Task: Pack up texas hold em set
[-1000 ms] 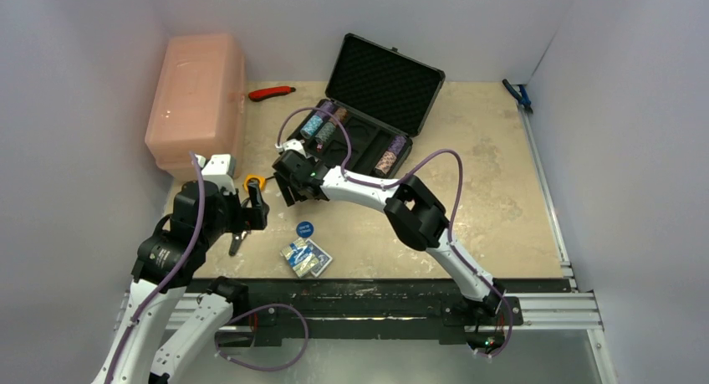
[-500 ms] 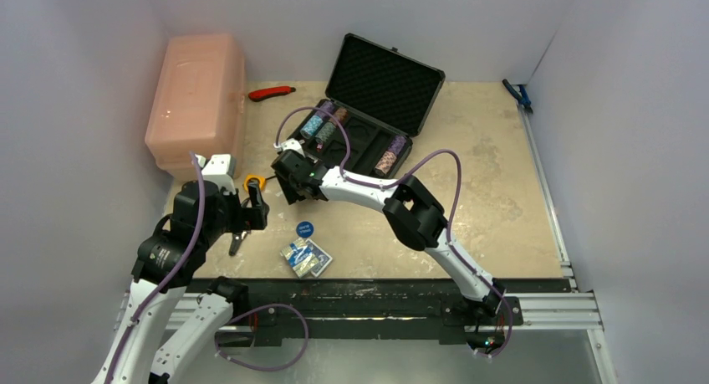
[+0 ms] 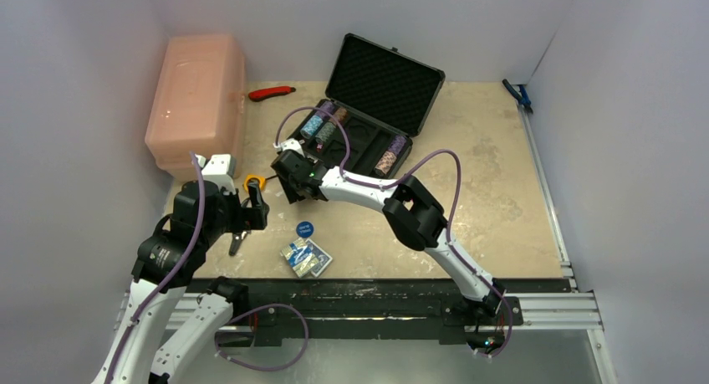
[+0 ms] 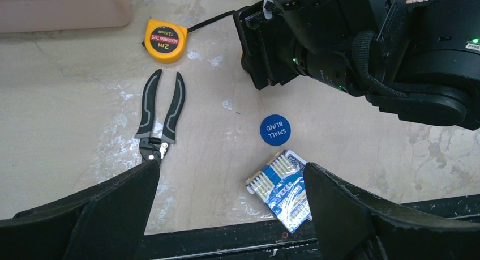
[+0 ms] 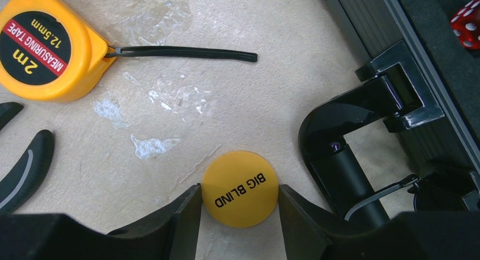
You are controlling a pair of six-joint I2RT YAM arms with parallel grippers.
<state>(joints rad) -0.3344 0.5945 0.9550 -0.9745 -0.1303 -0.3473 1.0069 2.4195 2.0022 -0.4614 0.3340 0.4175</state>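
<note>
While open case (image 3: 385, 83) holds chip stacks (image 3: 322, 126), right fingers (image 5: 175, 231) pinch yellow disc (image 5: 240, 189); left fingers (image 4: 102, 214) spread.

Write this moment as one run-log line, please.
right gripper: jaws flank yellow BIG BLIND disc, grip unclear | left gripper: open, empty | blue SMALL BLIND disc, card deck: loose on table | case: open

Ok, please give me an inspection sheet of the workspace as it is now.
Surface: beige table top, white stains.
Job's things: black case open, chip stacks inside; card deck, blue disc and yellow disc on table.
Clutter: pink box, tape measure, pliers, red tool, blue-handled tool.
Grippers: left gripper open above table; right gripper brackets yellow disc, grip unclear.
Cables: purple cables along both arms.
Surroundings: white walls, metal rail at right.
</note>
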